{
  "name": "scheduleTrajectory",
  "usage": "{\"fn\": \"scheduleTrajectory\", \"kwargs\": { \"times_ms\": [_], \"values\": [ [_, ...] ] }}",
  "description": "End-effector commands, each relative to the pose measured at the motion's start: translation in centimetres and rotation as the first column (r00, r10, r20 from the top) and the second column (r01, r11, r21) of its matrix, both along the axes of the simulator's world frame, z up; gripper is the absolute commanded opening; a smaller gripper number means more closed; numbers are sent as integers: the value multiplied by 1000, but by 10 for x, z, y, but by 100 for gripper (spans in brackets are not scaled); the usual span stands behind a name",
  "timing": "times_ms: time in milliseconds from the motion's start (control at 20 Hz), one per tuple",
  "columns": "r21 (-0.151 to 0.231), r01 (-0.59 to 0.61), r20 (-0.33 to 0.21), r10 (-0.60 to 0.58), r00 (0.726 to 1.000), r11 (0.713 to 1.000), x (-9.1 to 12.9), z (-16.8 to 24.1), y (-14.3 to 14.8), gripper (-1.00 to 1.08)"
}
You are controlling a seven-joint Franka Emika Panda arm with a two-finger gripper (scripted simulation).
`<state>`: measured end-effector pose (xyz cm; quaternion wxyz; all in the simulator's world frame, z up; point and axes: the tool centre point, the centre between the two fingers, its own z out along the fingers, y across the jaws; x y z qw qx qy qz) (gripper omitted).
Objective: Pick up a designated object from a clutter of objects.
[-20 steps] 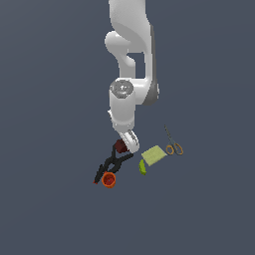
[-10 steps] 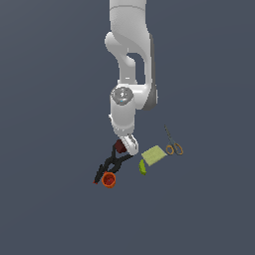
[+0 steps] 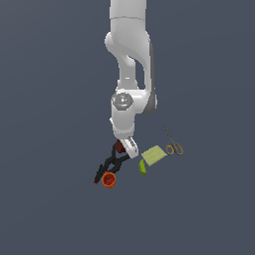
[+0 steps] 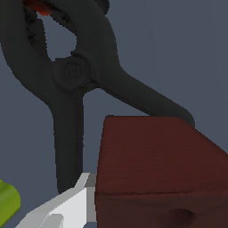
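dark red block (image 4: 160,164), black clamp (image 4: 71,75) beside, orange cup (image 3: 108,180)

Flat, even simulator light, no cast shadows on the dull grey-blue ground in either view. Exterior view low-res and soft; scissors (image 3: 173,144) and orange-red cup (image 3: 108,180) are tiny, jagged-edged. White arm (image 3: 130,64) shaded brighter at front, darker on its side. Wrist view very close: dark red-brown block (image 4: 156,173) and black clamp (image 4: 71,75) look blurry and dim, no glare.
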<state>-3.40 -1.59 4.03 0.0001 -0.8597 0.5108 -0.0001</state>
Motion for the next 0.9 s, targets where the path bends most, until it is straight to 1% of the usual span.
{"fn": "scheduleTrajectory", "kwargs": {
  "times_ms": [0, 500, 850],
  "values": [
    [0, 0, 0, 0, 1000, 1000, 0, -1, 0, -100],
    [0, 0, 1, 0, 1000, 1000, 0, 1, 0, -100],
    [0, 0, 1, 0, 1000, 1000, -4, 17, -5, -100]
  ]
}}
